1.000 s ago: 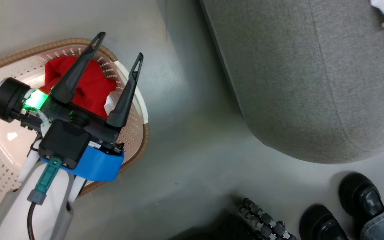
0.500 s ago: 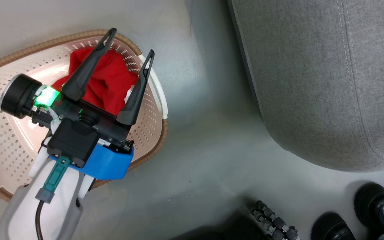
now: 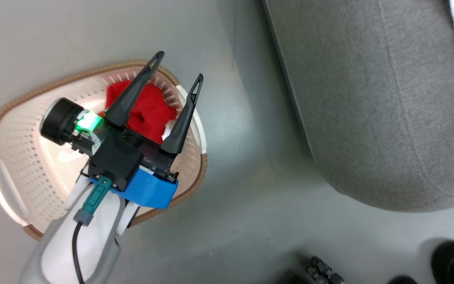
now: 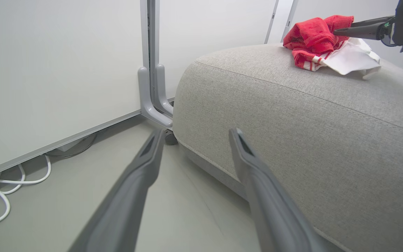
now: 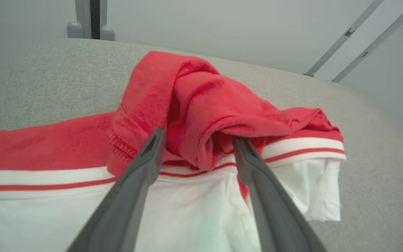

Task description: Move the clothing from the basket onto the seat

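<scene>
Soft cloth clothing (image 5: 201, 105), seemingly plastic basket (image 3: 18, 157)

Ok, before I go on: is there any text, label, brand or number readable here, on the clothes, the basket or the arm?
Nothing readable here.
Red and white garment on the seat: trim stripes, no lettering showing.
Red garment in the basket: bunched up, no lettering showing; no label on the basket wall.
Left pincer and its blue housing: no marking visible.
</scene>
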